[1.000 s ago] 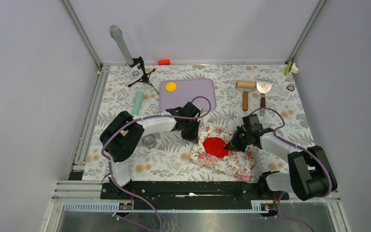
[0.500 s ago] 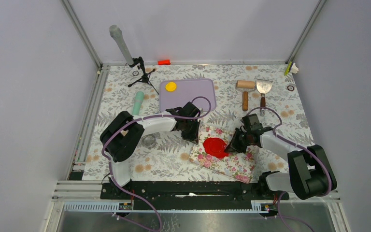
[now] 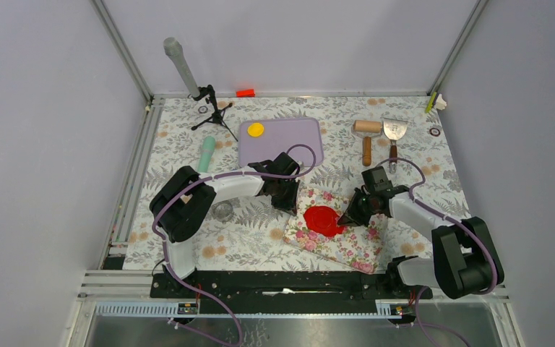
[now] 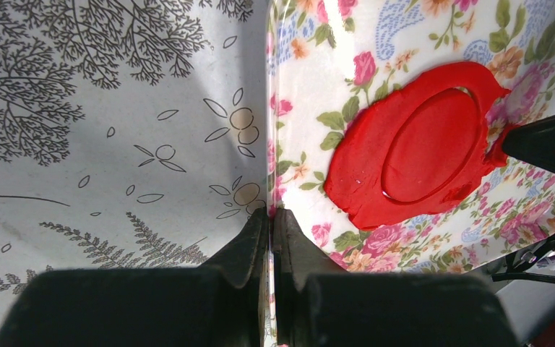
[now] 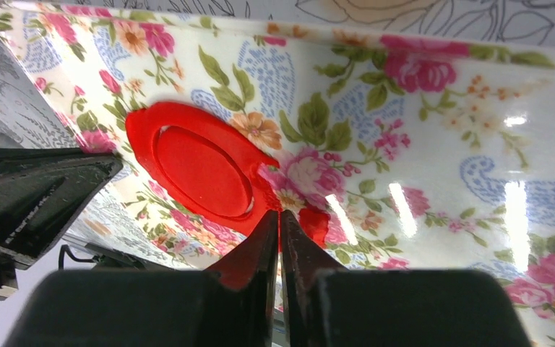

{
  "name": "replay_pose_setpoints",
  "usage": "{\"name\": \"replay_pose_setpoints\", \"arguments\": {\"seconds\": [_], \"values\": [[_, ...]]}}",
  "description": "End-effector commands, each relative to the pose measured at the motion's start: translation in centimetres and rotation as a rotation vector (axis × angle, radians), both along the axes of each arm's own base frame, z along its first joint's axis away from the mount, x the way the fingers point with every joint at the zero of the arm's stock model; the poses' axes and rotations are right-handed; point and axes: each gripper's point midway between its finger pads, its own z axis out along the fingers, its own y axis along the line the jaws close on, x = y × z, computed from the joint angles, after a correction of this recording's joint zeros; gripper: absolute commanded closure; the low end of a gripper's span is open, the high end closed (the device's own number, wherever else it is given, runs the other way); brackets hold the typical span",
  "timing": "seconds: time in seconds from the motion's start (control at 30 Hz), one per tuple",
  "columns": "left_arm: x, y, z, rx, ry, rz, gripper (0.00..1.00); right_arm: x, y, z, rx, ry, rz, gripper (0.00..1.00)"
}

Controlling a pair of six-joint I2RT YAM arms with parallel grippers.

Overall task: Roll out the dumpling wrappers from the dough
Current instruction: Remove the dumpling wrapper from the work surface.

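Observation:
The red dough lies as a flat sheet on a floral mat. A round dumpling wrapper is cut into its middle, with a ragged rim around it. That rim is torn on the right-hand side. My left gripper is shut on the mat's left edge. My right gripper stands shut but for a hairline slit. Its tips rest at the torn rim, and I cannot tell whether any dough is pinched. A yellow wrapper lies on the purple board.
A wooden rolling pin and a metal scraper lie at the back right. A teal tool and a clear round cutter are to the left. A small tripod and a red-orange block stand at the back.
My right wrist has risen slightly, with its tips staying at the dough's rim. The left arm and the mat have not moved.

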Motion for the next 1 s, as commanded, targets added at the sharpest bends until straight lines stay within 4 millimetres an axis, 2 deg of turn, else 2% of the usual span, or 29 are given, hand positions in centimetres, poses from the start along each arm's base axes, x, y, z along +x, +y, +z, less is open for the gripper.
{"name": "replay_pose_setpoints", "arguments": {"seconds": [0.0, 0.23, 0.33, 0.73, 0.97], "values": [[-2.7, 5.5, -5.5, 0.256, 0.097, -0.014, 1.00, 1.5, 0.7, 0.7, 0.021, -0.022, -0.015, 0.89], [-2.8, 5.6, -5.5, 0.259, 0.097, -0.012, 1.00, 2.1, 0.6, 0.1, 0.010, -0.029, -0.035, 0.89], [-2.8, 5.7, -5.4, 0.258, 0.097, -0.012, 1.00, 2.4, 0.9, 0.1, 0.026, -0.032, -0.040, 0.82], [-2.8, 5.6, -5.4, 0.256, 0.093, -0.013, 1.00, 3.2, 1.0, 0.0, 0.027, -0.051, -0.068, 0.77], [-2.7, 5.6, -5.5, 0.255, 0.094, -0.017, 1.00, 2.6, 0.8, -0.9, 0.014, -0.016, -0.049, 0.77]]}}
